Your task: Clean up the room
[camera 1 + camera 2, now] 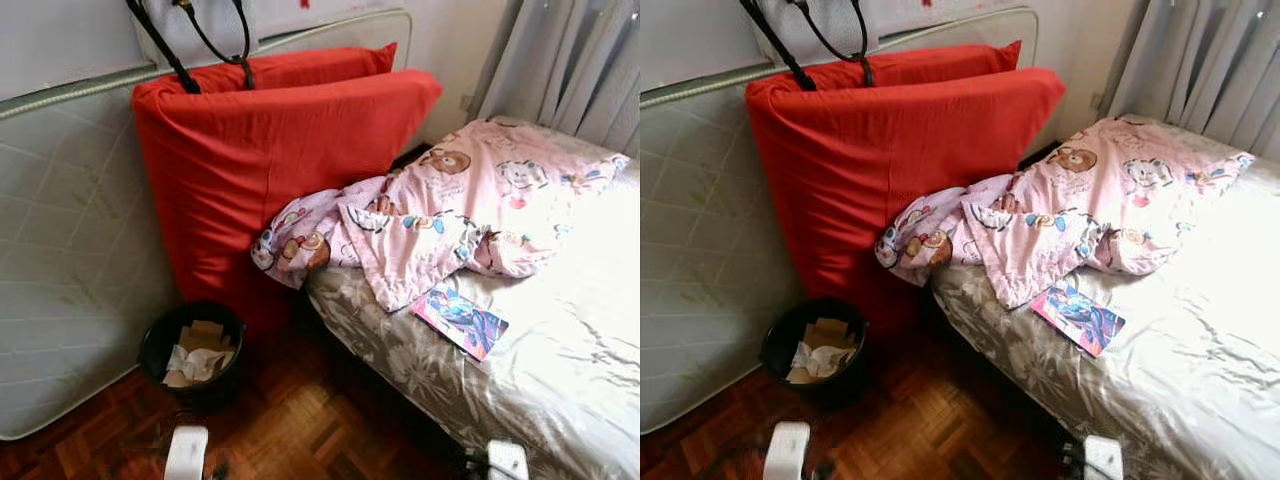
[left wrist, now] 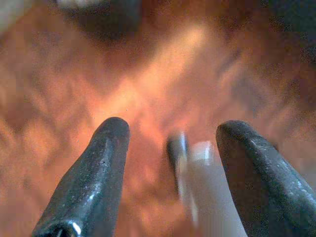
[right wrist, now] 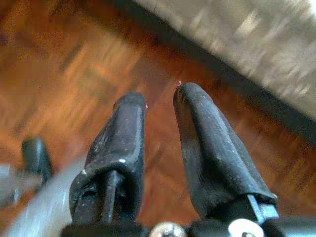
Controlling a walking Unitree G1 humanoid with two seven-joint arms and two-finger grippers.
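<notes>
Book (image 1: 460, 321) lies flat on the bed (image 1: 560, 380), near its front edge, just below the crumpled pink blanket (image 1: 440, 215) — the obvious loose item here. Its long axis runs diagonally, from upper left down to the right. Both arms hang low over the parquet floor (image 1: 290, 420). Left end effector (image 2: 170, 148) has its fingers wide apart, nothing between them, blurred floor and a pale grey object with a black part beyond. Right end effector (image 3: 160, 111) has its fingers slightly apart, empty too, with the bed's side passing beyond the tips. The book sits up and forward of the right arm, so I'd judge the right one nearer for a pick. Over on the left, a black bin (image 1: 192, 352) with paper scraps stands beside the red mattress (image 1: 270, 170).
</notes>
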